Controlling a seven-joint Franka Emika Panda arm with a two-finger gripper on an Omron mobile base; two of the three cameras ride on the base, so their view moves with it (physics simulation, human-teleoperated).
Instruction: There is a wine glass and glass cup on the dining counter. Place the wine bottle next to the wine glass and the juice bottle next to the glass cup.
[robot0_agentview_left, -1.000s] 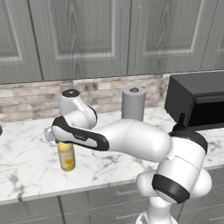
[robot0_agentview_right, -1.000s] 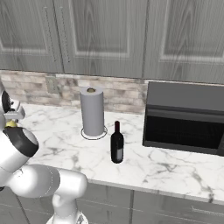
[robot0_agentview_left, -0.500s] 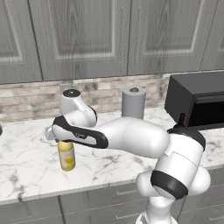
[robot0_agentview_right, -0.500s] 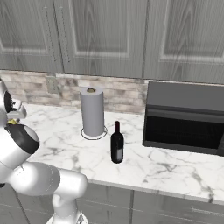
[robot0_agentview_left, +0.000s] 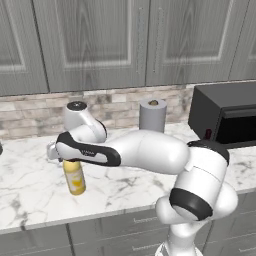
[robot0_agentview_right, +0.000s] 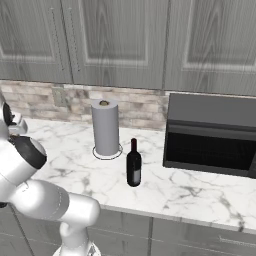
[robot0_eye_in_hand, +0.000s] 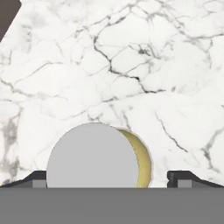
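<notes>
Yellow marks the juice bottle (robot0_agentview_left: 74, 178), which leans slightly to the left on the marble table (robot0_agentview_left: 30, 195) near its front edge, left of the arm's base. The end effector (robot0_agentview_left: 64, 159) sits directly over the bottle's top, its dark-and-white hand covering the cap in the left base view. From the hand camera the round grey-white cap (robot0_eye_in_hand: 92, 156) lies between the two dark fingertips (robot0_eye_in_hand: 184, 178), one on each side, the left against it and the right apart from it with white marble showing in the gap, so the end effector is spread wide and grips nothing. The wine bottle (robot0_agentview_right: 133, 163) stands upright on the same table, well to the right of the juice bottle, just in front of and beside a grey paper-towel roll (robot0_agentview_right: 105, 127) and left of a black microwave (robot0_agentview_right: 212, 133). Grey cabinets (robot0_agentview_right: 125, 40) hang above the brick-tiled wall.
</notes>
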